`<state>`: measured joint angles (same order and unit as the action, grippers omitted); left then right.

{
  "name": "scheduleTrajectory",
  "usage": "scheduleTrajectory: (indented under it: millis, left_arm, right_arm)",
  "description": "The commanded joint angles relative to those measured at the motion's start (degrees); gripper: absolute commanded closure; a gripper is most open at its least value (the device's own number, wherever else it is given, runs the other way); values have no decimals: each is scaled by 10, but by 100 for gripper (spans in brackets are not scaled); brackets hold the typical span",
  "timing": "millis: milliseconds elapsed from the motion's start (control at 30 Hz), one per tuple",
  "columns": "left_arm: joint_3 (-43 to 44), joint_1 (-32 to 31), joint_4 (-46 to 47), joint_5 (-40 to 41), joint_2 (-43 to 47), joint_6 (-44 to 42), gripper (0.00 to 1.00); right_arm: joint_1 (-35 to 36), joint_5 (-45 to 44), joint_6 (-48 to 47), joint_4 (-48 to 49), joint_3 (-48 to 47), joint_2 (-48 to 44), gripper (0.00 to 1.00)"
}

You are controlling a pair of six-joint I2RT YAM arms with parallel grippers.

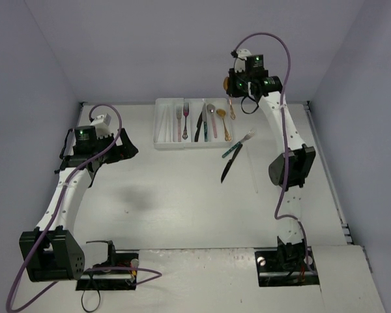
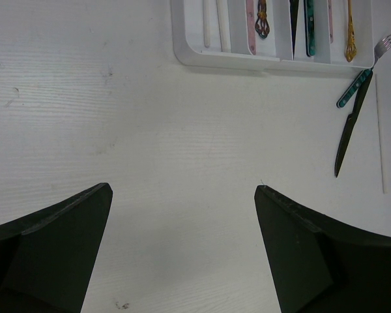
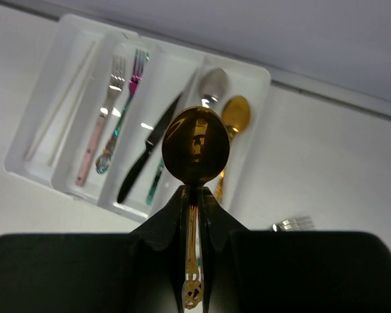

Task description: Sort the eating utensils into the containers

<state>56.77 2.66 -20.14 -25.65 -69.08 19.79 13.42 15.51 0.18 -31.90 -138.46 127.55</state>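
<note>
White table bears cutlery tray, teal-handled fork and black knife.

Most likely a robotics lab cell for recording data, not a home or kitchen. Boxed in by bare lavender-grey walls at the left, top and right of the top view. Plain white wood-grain table, scuffed in the left wrist view. Two white-and-black arms bolted at the bottom edge: left arm at lower left, right arm at right. Purple cables looping loose off both. Green status lights at upper right and mid left. Only domestic props: white cutlery tray with utensils, top centre. Dark fitting on the right table edge, possibly enclosure frame, too small to tell.
</note>
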Motion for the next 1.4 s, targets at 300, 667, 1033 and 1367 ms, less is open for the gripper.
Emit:
scheduleTrajectory:
  millis: [300,667,1033,1367]
  left_arm:
    - [32,4,12,-4,25,-12,9]
    - [27,4,8,1,27,-18,9]
    - [26,4,16,-3,26,-11,9]
    - [21,5,21,1,23,0,9]
  right_arm:
    - [23,-47,70,190,-25,126,100]
    - [23,-46,86,222,30,131,71]
    - [18,-31,92,207,303,-135,64]
    - [18,-114,117,142,549,-230,65]
